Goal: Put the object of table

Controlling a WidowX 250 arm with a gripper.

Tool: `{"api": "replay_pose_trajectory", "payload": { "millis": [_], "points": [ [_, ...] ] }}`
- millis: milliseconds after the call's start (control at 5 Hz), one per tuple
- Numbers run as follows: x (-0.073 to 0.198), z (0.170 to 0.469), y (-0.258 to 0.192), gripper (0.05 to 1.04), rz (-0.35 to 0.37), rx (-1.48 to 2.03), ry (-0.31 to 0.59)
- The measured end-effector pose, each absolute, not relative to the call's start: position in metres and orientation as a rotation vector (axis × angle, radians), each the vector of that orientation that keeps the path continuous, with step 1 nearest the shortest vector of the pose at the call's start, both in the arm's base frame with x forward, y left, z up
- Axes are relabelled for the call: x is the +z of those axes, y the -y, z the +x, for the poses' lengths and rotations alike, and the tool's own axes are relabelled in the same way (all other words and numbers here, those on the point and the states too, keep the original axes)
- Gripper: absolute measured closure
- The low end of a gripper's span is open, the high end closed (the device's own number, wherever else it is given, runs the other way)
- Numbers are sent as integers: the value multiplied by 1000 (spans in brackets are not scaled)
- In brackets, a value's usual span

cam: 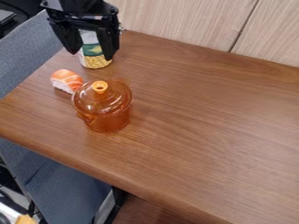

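– Where is the camera looking from?
– It's looking down at a slant from above the desk (198, 131), facing the pale wood panelling (181, 17) beyond the far edge
– And how near is it sitting?
– Fairly near: the desk is taking up most of the view and running past the right side, while its near edge is slanting from the left down to the bottom

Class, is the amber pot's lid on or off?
On: the see-through lid covers the pot, its knob on top.
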State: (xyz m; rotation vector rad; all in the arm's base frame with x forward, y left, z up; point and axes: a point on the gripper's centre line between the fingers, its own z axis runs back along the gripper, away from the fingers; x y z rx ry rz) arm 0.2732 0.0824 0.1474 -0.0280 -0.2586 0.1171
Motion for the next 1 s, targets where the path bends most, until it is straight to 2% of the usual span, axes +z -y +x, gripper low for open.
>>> {"api": "replay_pose_trajectory", "payload": {
  "millis": [400, 600, 800, 1000],
  "points": [
    [143, 276, -89, 82, -23, 247, 213],
    [152, 282, -112, 82, 5, 513, 214],
    [156, 287, -130, 82, 64, 747, 224],
    [149, 286, -146, 82, 116, 987, 243]
  ]
}}
